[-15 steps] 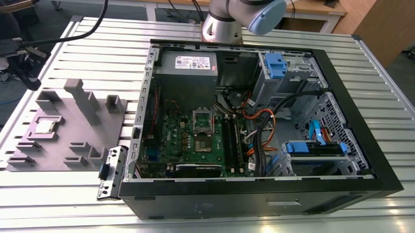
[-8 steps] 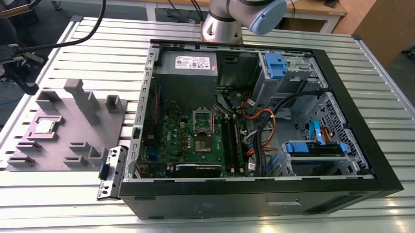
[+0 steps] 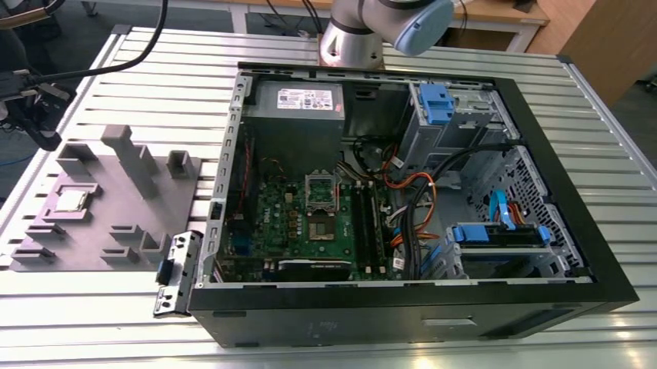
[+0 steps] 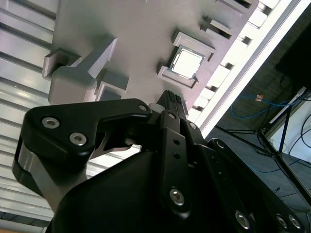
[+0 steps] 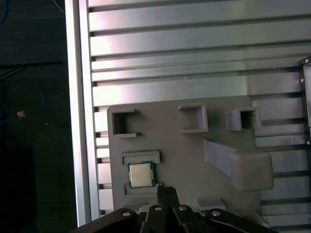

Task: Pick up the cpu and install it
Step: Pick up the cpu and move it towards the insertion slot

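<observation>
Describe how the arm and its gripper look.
In the exterior view, the arm is a round silver-grey metal tube with a light blue cap on its joint. In both wrist views, the gripper is matte black: flat, angular linked bars with rounded ends, joined by shiny silver screw heads. A grey band edges one bar in the second wrist view.

A ribbed metal table (image 3: 113, 323) carries two things. An open black computer case (image 3: 411, 327) lies on its side across most of the top, its insides facing up. Just beside the case, on the exterior view's left, a flat grey plastic tray (image 3: 113, 204) with raised blocks lies near the table's edge.
</observation>
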Available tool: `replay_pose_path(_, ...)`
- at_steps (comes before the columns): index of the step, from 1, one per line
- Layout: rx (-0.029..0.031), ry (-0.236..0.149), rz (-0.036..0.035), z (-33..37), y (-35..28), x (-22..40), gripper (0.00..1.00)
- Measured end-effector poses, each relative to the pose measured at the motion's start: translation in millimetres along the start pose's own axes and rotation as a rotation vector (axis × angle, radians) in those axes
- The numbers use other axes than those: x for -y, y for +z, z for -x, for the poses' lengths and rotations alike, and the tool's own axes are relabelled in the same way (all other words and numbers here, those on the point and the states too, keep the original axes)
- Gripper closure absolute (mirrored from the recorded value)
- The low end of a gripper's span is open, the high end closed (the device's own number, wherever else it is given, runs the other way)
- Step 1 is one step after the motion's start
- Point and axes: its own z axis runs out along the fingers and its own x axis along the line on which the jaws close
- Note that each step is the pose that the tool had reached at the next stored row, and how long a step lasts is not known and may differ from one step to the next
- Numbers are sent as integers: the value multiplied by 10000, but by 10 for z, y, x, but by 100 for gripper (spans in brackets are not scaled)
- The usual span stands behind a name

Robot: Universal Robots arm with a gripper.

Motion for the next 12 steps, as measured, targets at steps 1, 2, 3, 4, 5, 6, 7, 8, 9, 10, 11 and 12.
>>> replay_pose_path(1,0,0,0,0,0,0,89)
replay_pose_path(2,0,0,0,0,0,0,89)
replay_pose_path(3,0,0,0,0,1,0,89)
replay_pose_path(4,0,0,0,0,1,0,89)
replay_pose_path(5,1,0,0,-7,2,1,89)
replay_pose_path(6,5,-1,3,-22,7,3,89)
replay_pose_path(7,5,-1,2,-28,14,3,89)
replay_pose_path(8,3,0,1,-36,24,4,89)
replay_pose_path(9,4,0,1,-44,41,5,89)
replay_pose_path(10,2,0,0,-52,59,7,89)
replay_pose_path(11,2,0,-1,-61,76,9,89)
replay_pose_path(12,2,0,0,-68,95,10,89)
